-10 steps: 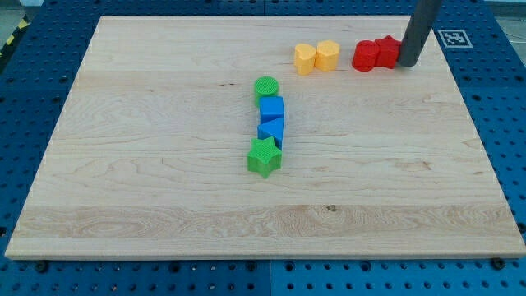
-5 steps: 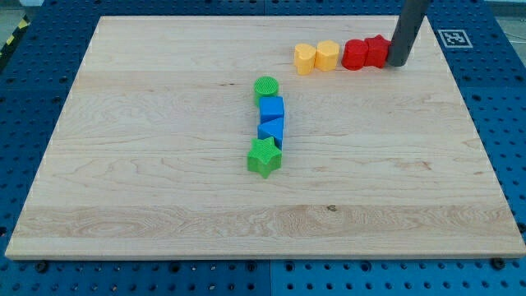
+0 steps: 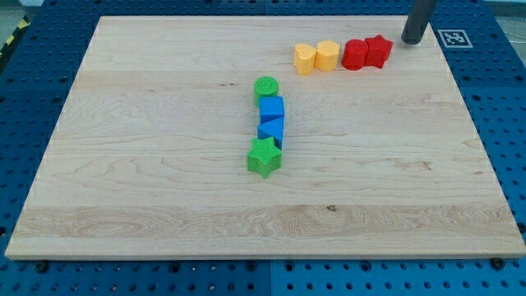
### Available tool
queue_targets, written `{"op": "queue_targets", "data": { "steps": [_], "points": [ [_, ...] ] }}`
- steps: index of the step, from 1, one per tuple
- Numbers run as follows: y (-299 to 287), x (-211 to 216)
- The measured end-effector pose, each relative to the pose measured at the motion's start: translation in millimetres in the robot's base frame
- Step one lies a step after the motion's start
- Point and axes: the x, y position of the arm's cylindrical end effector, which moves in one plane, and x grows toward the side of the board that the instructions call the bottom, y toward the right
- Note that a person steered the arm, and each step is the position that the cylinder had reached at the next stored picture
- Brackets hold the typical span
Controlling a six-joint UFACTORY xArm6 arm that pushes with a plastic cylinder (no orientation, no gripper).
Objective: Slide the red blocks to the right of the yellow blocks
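Counter (image 3: pixel 164 205) is a pale wood board with visible grain, lying on a blue perforated base (image 3: pixel 25 99) that shows on all sides; a small dark knot (image 3: pixel 332 207) marks the wood toward the view's bottom, below and right of the green star; landmark for everything here is the green star (image 3: pixel 264 158), the nearest block, about mid-board.

Just above the star and touching it, a blue triangle-like block (image 3: pixel 271 131); above that a blue cube (image 3: pixel 272 108); above that a green cylinder (image 3: pixel 265 87); the four form one tight column running toward the view's top.

Up and right of the star, well apart from the column, a row of four blocks near the counter's far edge: yellow heart-like block (image 3: pixel 306 59), then yellow hexagon-like block (image 3: pixel 327 55) touching it, then red rounded block (image 3: pixel 355 54) just beside that, then red star-like block (image 3: pixel 378 50) touching the first red; so both reds sit to the view's right of both yellows.

Farther up and right of the star, my tip (image 3: pixel 412 40) is near the far edge, right of the red star-like block with a clear gap, touching no block; no claw on this rod, so no claw state to report.

Far right corner: a black-and-white marker tag (image 3: pixel 453 38); yellow-black striped tape (image 3: pixel 16 34) at far left off the board.
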Motion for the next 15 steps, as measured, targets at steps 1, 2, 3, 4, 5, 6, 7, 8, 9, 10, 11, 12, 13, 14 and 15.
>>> {"op": "queue_targets", "data": {
  "steps": [1,2,3,4,5,6,7,8,9,10,11,12,13,14,15],
  "points": [
    [-6,21],
    [-6,23],
    [-7,-8],
    [-31,-24],
    [-56,-22],
    [-62,-14],
    [-62,-9],
    [-62,-1],
    [-63,1],
    [-84,-9],
    [-115,-15],
    [-124,-15],
    [-124,-13],
    [-120,-9],
    [-113,-4]
  ]
}}
